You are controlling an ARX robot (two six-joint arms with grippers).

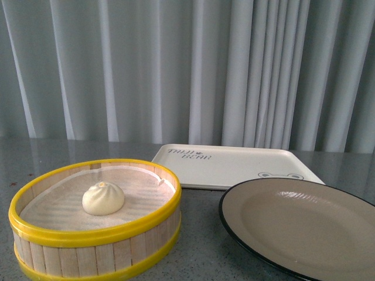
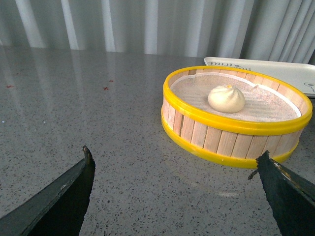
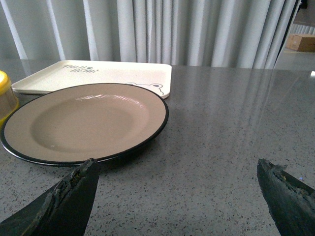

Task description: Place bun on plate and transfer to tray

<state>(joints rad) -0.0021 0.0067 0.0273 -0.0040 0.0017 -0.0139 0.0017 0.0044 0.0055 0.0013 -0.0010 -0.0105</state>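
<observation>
Left gripper (image 2: pixel 174 152): jaws wide, empty; bun (image 2: pixel 226 98) in steamer basket (image 2: pixel 221 140) ahead. Right gripper (image 3: pixel 176 163): jaws wide, empty; plate (image 3: pixel 83 123) ahead.

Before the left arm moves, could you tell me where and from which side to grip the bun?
Probably grip the bun across its rounded sides below the pleats, coming down from above: it sits inside the steamer basket, whose raised rim blocks a sideways approach. The left gripper is open.
</observation>
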